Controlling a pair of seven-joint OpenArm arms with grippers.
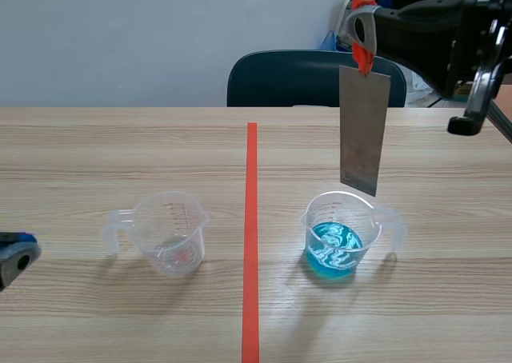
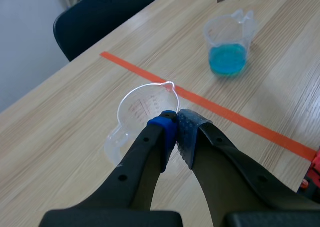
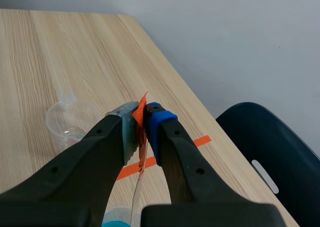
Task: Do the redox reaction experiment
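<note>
Mostly pale wooden table [image 1: 96,139], orange-red tape line [image 1: 252,219], dark blue chair [image 1: 288,79] beyond.

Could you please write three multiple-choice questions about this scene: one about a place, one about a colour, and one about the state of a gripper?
1. Where is the metal plate?
A) lying beside the cup with liquid
B) fully dipped in the liquid
C) hanging over the cup with liquid, from the right gripper

2. What colour is the liquid?
A) blue
B) red
C) yellow

3. How is the left gripper?
A) open
B) shut on nothing
C) shut on the metal plate

Answers:
1. C: the metal plate hangs upright with its lower edge clear of the liquid.
2. A: the liquid shows bright blue through the clear wall.
3. B: its two pads meet with nothing between them.
</note>
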